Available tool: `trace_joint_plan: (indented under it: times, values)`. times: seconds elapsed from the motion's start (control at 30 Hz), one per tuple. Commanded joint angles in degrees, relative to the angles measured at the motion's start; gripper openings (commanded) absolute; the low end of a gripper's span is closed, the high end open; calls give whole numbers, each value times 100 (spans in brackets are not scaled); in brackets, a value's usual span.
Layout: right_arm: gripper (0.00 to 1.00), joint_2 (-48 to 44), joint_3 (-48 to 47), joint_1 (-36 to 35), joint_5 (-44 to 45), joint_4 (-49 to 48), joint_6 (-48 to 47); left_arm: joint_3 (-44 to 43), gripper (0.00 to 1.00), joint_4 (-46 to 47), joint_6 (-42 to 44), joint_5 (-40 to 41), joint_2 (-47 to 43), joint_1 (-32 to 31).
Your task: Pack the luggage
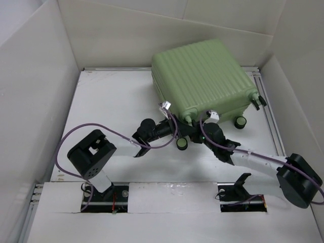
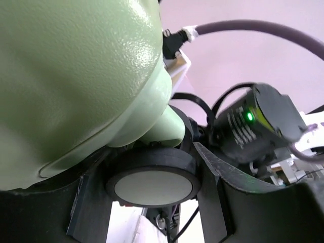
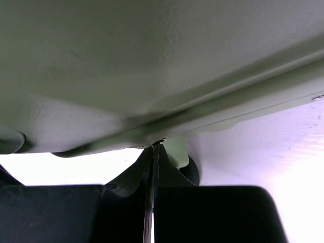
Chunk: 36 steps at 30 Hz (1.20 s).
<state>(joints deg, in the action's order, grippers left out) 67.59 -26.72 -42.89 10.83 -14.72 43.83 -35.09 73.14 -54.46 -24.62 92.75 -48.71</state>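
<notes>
Pale green, ribbed hard-shell suitcase (image 1: pixel 202 76) is seen closed and laid flat on the far right part of the white table (image 1: pixel 111 101), its wheels turned toward the arms. The left gripper (image 2: pixel 152 164) is placed at the near edge. Its black fingers (image 2: pixel 217 192) are set against either side of a black caster wheel (image 2: pixel 154 185) with a pale green hub, closed onto it. The right gripper (image 3: pixel 153 149) is held just under the shell seam, jaws pressed flat together, nothing seen between them.
</notes>
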Motion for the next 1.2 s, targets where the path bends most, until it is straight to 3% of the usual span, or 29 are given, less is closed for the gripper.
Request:
trace_joint_plan:
  times: [0.0, 0.27, 0.37, 0.43, 0.47, 0.53, 0.6, 0.63, 0.73, 0.87, 1.07, 1.17]
  values:
    - [0, 413, -659, -1528, -1892, -804, -235, -753, 0, 1115, -118, -1273, -345, -754]
    - [0, -534, -554, -2117, -1734, -717, -182, -1289, 0, 1069, -204, -1089, -205, -991]
    - [0, -1210, -554, -2118, -1181, 47, -182, -1290, 0, 1150, -267, -1089, -152, -991]
    - [0, -1607, -483, -2118, -883, 511, -182, -1149, 2, 705, 39, -1036, -485, -939]
    - [0, -1809, -353, -2118, -768, 653, -182, -1079, 12, 484, 180, -984, -616, -939]
    - [0, -2407, -273, -2118, -583, 1117, -130, -895, 42, -348, 670, -844, -1168, -816]
    - [0, -2854, -211, -2118, -345, 1392, -130, -841, 100, -1166, 1128, -572, -1626, -816]
    - [0, -2961, -211, -2118, -293, 1628, -130, -781, 100, -2006, 1374, -161, -2081, -816]
    - [0, -3155, -211, -2118, -151, 1937, -130, -710, 100, -2908, 1911, 377, -2690, -816]
    - [0, -3288, -211, -2056, -2, 2193, -130, -910, 100, -4926, 2246, 1388, -3368, -763]
    - [0, -3393, -325, -1767, 51, 2658, -253, -1193, 100, -5847, 2246, 1636, -3228, -763]
    - [0, -3568, -273, -1600, 104, 2738, -253, -1473, 100, -6162, 2351, 1364, -2825, -763]
